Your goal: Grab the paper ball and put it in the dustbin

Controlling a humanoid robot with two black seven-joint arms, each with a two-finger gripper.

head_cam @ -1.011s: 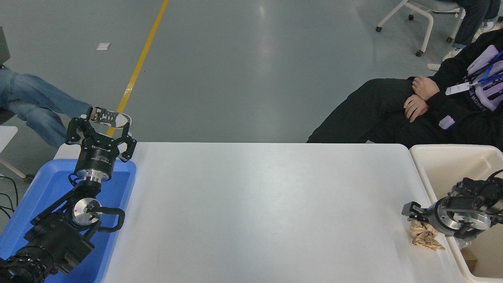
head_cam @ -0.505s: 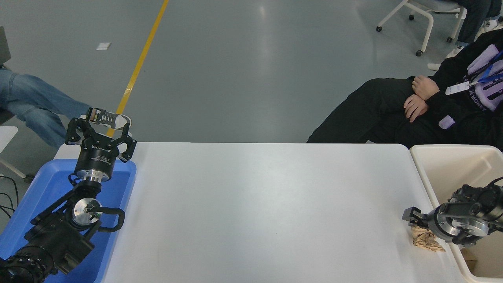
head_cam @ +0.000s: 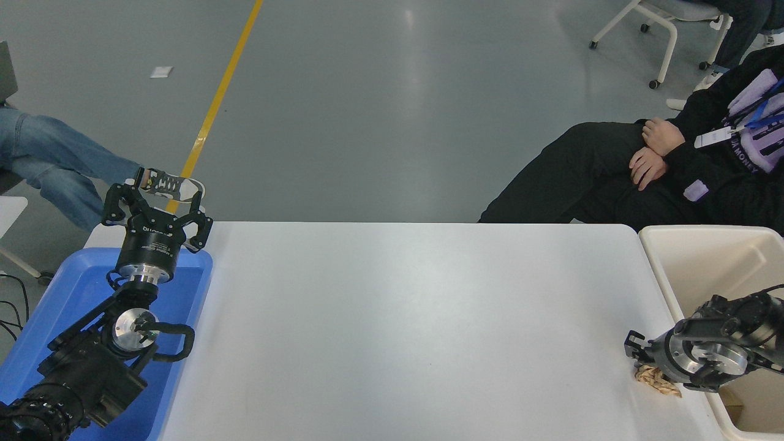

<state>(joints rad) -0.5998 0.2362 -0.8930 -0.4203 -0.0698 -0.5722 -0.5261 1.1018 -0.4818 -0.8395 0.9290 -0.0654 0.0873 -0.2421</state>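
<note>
The paper ball, a small tan crumpled wad, lies on the white table near its right front corner, just left of the dustbin. The dustbin is a cream-white tub at the table's right end. My right gripper comes in over the dustbin's rim and sits low right over the ball, covering its upper part. I cannot see whether it grips the ball. My left gripper is open and empty, parked above the blue tray at the lower left.
A seated person in black is at the far right beyond the table, hands folded. Another person's jeans leg and shoe reach in at the far left. A small brown scrap lies inside the dustbin.
My right gripper has dropped lower and toward the table's front, down onto the paper ball, so less of the ball shows. The left arm has not moved.
</note>
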